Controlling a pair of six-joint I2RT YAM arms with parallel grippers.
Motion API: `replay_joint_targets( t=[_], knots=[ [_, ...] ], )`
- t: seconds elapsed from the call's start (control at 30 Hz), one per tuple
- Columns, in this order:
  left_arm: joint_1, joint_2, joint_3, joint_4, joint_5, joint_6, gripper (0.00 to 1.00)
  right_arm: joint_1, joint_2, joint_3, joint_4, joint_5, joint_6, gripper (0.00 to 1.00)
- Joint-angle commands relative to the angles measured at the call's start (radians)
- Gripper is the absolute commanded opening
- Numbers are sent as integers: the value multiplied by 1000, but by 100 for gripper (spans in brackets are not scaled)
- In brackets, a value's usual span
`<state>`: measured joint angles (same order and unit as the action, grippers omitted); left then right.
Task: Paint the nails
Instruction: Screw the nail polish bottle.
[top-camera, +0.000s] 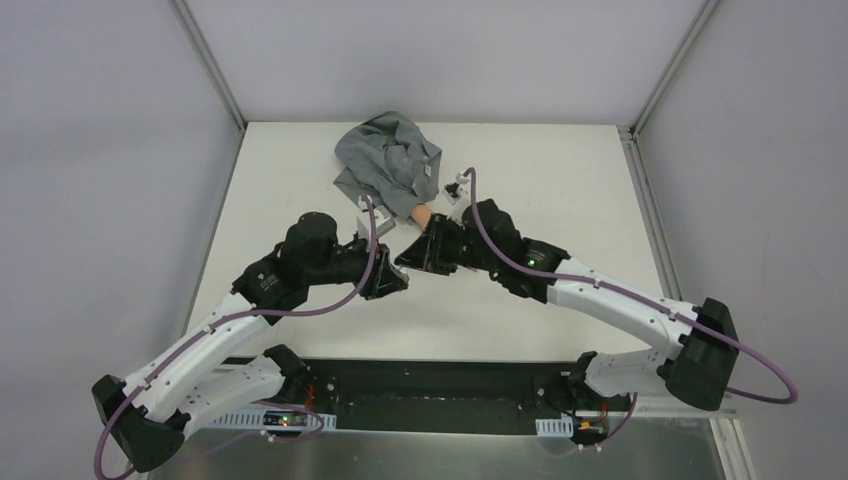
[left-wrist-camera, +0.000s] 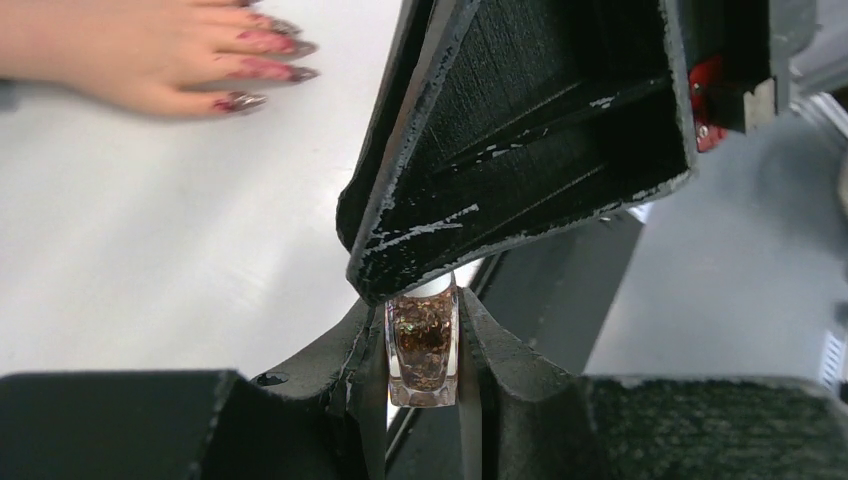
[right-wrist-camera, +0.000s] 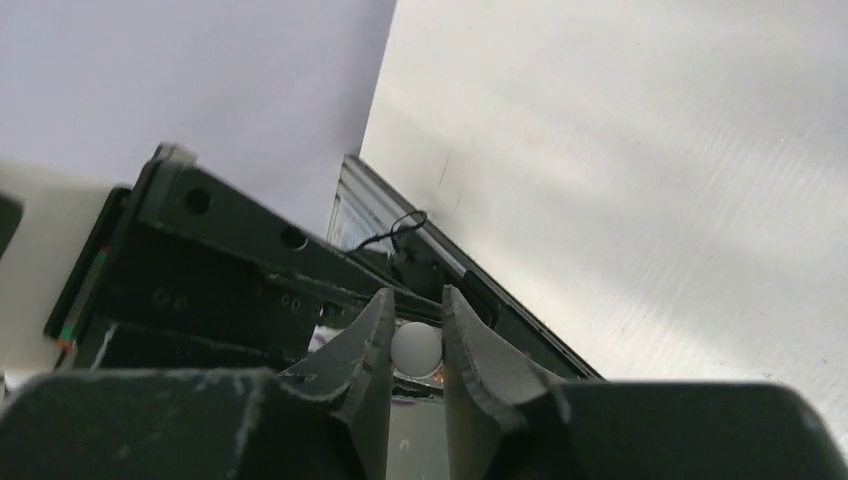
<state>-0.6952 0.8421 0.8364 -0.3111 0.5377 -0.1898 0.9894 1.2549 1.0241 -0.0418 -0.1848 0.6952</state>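
Observation:
The peach fake hand (left-wrist-camera: 140, 60) lies flat at the top left of the left wrist view, and its dark purplish-red nails (left-wrist-camera: 268, 72) point right. In the top view the hand (top-camera: 421, 214) pokes out of a grey sleeve (top-camera: 388, 158) just behind both grippers. My left gripper (left-wrist-camera: 423, 312) is shut on a small glass bottle of brown glitter polish (left-wrist-camera: 423, 347). My right gripper (right-wrist-camera: 415, 312) is shut on the bottle's white cap (right-wrist-camera: 416, 347). The two grippers meet tip to tip, left (top-camera: 393, 281) and right (top-camera: 408, 256), in front of the hand.
The camera mount on my right wrist shows right of the sleeve and the white one on my left wrist left of the hand. A black strip (top-camera: 430, 385) runs along the table's near edge between the arm bases. Metal frame posts stand at the back corners.

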Motion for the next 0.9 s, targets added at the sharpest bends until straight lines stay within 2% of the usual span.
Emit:
replay_joint_targets(
  t=[0.0,0.33,0.5,0.63,0.73,0.87],
  knots=[
    [-4,-35,10,181,-266,40,0,41,104,35,-130,84,166,0],
    [-6,2,-12,143,-522,69,0,44,272,152,-91,256,279,0],
    [-7,34,-6,133,-502,78,0,44,287,187,-73,304,275,0],
    [-13,48,3,135,-393,97,0,29,267,201,-73,313,230,2],
    [-15,55,9,142,-280,112,0,3,220,187,-73,309,185,27],
    [-15,71,26,150,-125,104,0,-23,109,164,-92,330,70,53]
  ],
)
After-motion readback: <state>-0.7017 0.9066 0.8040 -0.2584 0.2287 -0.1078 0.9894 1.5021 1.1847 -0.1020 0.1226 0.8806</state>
